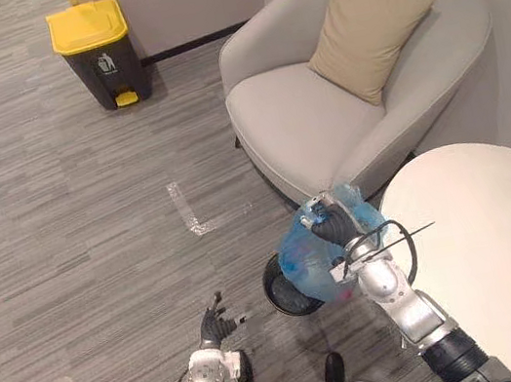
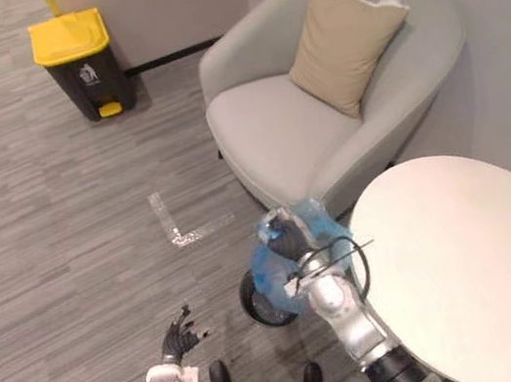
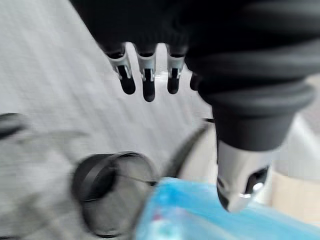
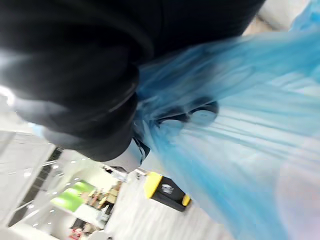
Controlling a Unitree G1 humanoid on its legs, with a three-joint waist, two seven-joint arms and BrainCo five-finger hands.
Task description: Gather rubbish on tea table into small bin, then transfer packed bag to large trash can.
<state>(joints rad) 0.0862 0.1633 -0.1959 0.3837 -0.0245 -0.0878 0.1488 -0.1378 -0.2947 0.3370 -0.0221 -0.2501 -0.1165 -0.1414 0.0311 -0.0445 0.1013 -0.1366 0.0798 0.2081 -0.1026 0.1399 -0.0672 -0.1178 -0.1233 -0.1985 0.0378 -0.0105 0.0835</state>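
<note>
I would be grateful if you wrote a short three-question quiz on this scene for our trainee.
1. True or false: the right hand is shut on the blue bag.
2. The small black bin stands: A) on the table; B) on the floor; C) on the armchair seat.
3. Fill in: the lid of the large trash can is ____.

Key: 1 true; 2 B; 3 yellow.

light: bright, even, indoor | shadows: soft, faint, darkest under armchair point(image 1: 321, 110) | glare: mild, on white table point(image 1: 503, 246) | blue bag point(image 4: 240, 125) lets light through
</note>
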